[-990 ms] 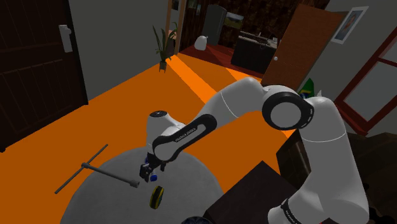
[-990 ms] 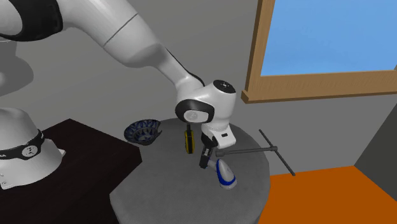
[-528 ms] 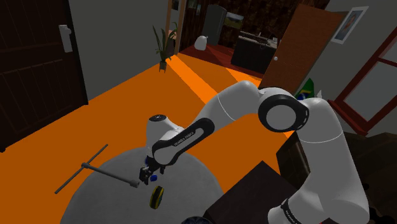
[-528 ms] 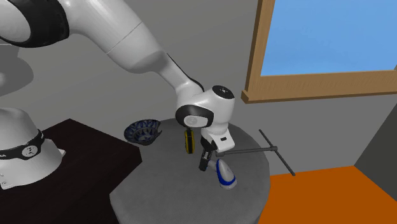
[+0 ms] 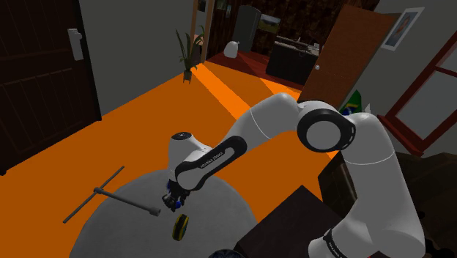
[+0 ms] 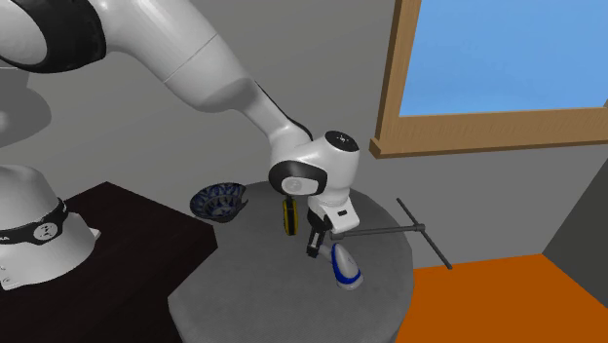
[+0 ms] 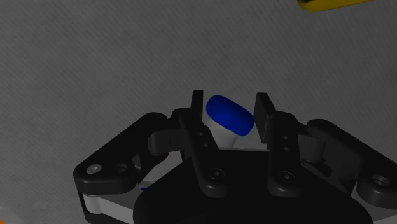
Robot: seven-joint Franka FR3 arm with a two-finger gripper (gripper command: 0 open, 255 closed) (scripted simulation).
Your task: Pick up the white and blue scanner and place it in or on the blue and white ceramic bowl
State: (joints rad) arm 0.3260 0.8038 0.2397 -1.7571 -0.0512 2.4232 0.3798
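Observation:
The scanner point(image 6: 343, 269) is white with a blue cap and lies on the round grey table point(image 6: 253, 302). In the wrist view its blue end point(image 7: 229, 114) sits clasped between my two black fingers, one finger point(image 7: 198, 108) against each side. My gripper point(image 6: 325, 250) is low over the table and shut on the scanner, which shows as a small blue patch point(image 5: 174, 200) under the hand in the shoulder view. The blue and white bowl point(image 6: 219, 202) stands at the table's edge near the dark stand, apart from the gripper.
A yellow and black tool point(image 6: 288, 216) lies between the bowl and the gripper, also seen as the yellow and black tool point(image 5: 179, 227). A grey T-shaped metal bar point(image 5: 110, 194) lies on the table's other side. The dark stand point(image 6: 127, 234) borders the table.
The fingers, wide apart before, have closed onto the scanner. The arm sank slightly towards the table a second ago and has since held still.

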